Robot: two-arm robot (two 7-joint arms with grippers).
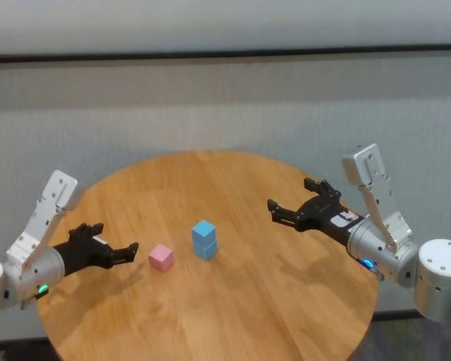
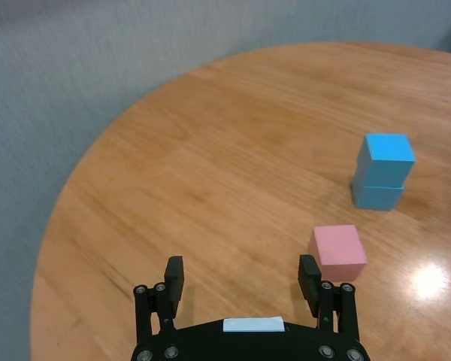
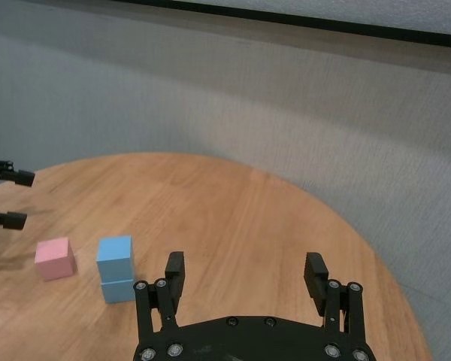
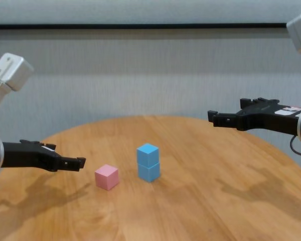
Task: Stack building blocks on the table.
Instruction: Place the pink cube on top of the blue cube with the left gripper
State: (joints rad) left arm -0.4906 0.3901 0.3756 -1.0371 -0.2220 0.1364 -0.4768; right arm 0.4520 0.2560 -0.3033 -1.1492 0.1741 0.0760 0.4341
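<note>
While empty, left gripper (image 2: pixel 242 277), right gripper (image 3: pixel 245 272) jaws wide.

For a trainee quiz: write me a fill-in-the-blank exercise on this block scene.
1. The top blue block sits on a block coloured ____.
2. The pink block lies nearest the ____ end effector.
3. The number of blocks on the table is ____.
4. The left end effector and right end effector are both ____.

Missing words: blue; left; three; open
</note>
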